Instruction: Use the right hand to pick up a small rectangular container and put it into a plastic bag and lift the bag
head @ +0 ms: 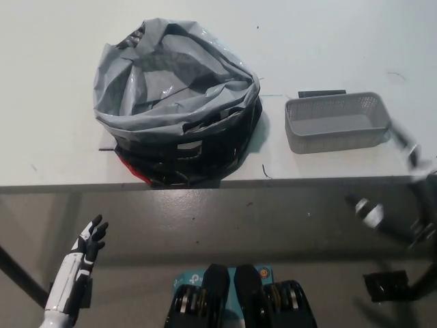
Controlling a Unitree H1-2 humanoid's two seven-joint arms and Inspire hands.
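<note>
Small grey rectangular mesh container (336, 121): centre right on white worktop (54, 102), long axis left-right | grey plastic bag (174, 89) gaping at its left | right hand (403, 205) blurred just below-right, nearer, finger state unclear | left hand (89, 242) lower left, spread, resting

— Where do you find the bag?

— You have the plastic bag (176, 102) on the tabletop (54, 82), left of centre, mouth open upward, close to the near edge.

— And the container?

— Your small rectangular container (336, 121) sits on the tabletop to the right of the bag, apart from it, with a flat strip (322, 93) just behind it.

— The hands?

— Your left robot hand (91, 240) is off the tabletop, before its near edge at lower left. Your right robot hand (410, 147) is at the far right, just beside the container's right end.
</note>
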